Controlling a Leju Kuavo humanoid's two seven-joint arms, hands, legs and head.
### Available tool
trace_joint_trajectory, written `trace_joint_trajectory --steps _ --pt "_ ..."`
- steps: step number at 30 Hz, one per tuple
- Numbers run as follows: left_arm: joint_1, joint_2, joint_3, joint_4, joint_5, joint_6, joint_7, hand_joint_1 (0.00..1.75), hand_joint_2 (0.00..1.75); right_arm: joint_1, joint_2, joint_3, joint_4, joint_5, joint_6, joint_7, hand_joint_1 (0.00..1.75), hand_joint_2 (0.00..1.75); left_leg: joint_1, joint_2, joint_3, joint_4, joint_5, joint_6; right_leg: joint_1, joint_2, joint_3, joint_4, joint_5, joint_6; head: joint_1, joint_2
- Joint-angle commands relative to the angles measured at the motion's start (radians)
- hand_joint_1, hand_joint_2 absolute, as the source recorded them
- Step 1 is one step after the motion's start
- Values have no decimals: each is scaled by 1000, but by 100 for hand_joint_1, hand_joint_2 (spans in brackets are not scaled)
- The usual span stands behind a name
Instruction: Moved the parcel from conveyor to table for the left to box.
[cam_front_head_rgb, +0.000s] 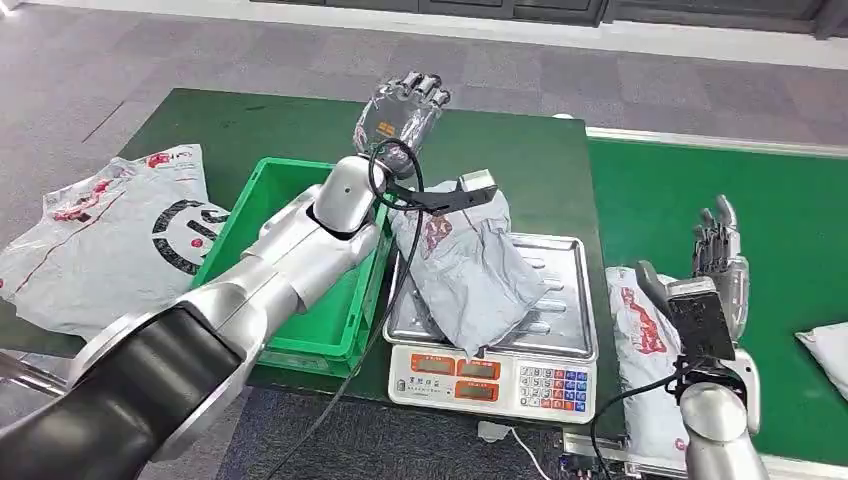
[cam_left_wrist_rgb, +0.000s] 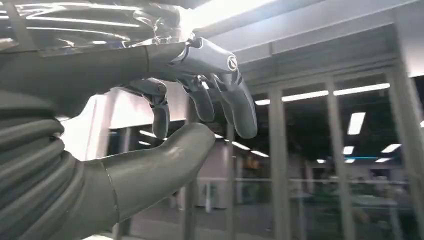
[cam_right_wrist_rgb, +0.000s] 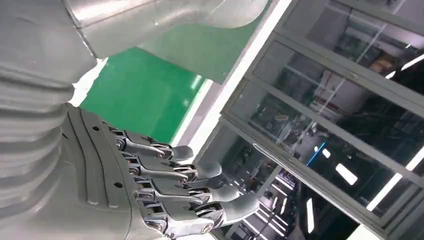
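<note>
From the head view, I am holding my left robot hand (cam_front_head_rgb: 405, 105) raised high above the desk (cam_front_head_rgb: 250, 125), fingers apart and gripping nothing, so it is keeping out of the way above the green box (cam_front_head_rgb: 250, 215). The parcel (cam_front_head_rgb: 465, 265) is lying crumpled on the scale (cam_front_head_rgb: 500, 375), which is standing just beside the box (I judge it is parked there for weighing before boxing). My right robot hand (cam_front_head_rgb: 722, 262) is hovering upright over the conveyor (cam_front_head_rgb: 700, 190), fingers straight and bare, just beside a second parcel (cam_front_head_rgb: 640, 345) at the belt's near edge; a third one (cam_front_head_rgb: 828, 350) is lying further along. More bags (cam_front_head_rgb: 105, 235) are lying on the desk left of the box.

From the left wrist view, my left robot hand (cam_left_wrist_rgb: 190, 115) is loosely curled with thumb and fingers apart, empty.

From the right wrist view, my right robot hand (cam_right_wrist_rgb: 165, 192) is stretching flat, fingers side by side, holding nothing, with the conveyor (cam_right_wrist_rgb: 145, 90) beyond it.
</note>
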Motion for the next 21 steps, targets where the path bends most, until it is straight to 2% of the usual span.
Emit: trace_joint_trajectory --steps 1,2,5,7,8,9,10,14,21 --pt "-69 110 117 116 -61 -37 79 175 175 54 -3 -32 -57 -8 -7 21 0 175 0 4 1 0 -1 -1 1 3 -1 0 0 -1 0 0" --pt "-64 107 161 126 -20 -96 27 175 175 59 -20 -30 -58 -15 -9 26 0 175 1 8 2 -1 -1 -1 1 5 0 -1 1 -3 0 0" --pt "-48 125 137 132 -94 -124 85 175 175 64 -50 -37 -47 -44 4 23 0 175 0 4 1 -1 -1 -1 1 2 0 0 0 -1 0 0" --pt "-39 139 190 133 -46 -160 35 175 175 52 -57 -31 -29 -50 11 21 0 175 0 4 1 -1 0 -1 0 2 -1 0 0 -1 0 0" --pt "17 88 567 66 331 -532 -342 0 175 63 -78 -24 -32 -56 23 22 0 175 1 5 1 -2 0 -1 1 2 -1 -1 0 -1 0 0" --pt "31 77 671 64 544 -593 -531 0 175 69 -84 -30 -33 -63 26 22 0 175 1 3 2 -3 0 -1 1 0 1 -3 0 -1 0 0" --pt "36 76 662 55 568 -662 -554 0 175 68 -91 -32 -30 -67 29 20 0 175 0 2 1 -2 0 -1 1 1 0 -1 0 -1 0 0" --pt "37 64 602 34 592 -722 -563 0 175 98 -119 -48 -48 -89 36 15 0 175 1 3 0 -1 0 -1 1 1 0 -2 0 -1 0 0" --pt "75 61 485 17 589 -678 -583 0 175 114 -122 -51 -67 -99 35 11 0 175 -1 2 -2 -1 -1 0 0 0 -2 -1 0 -1 0 0"
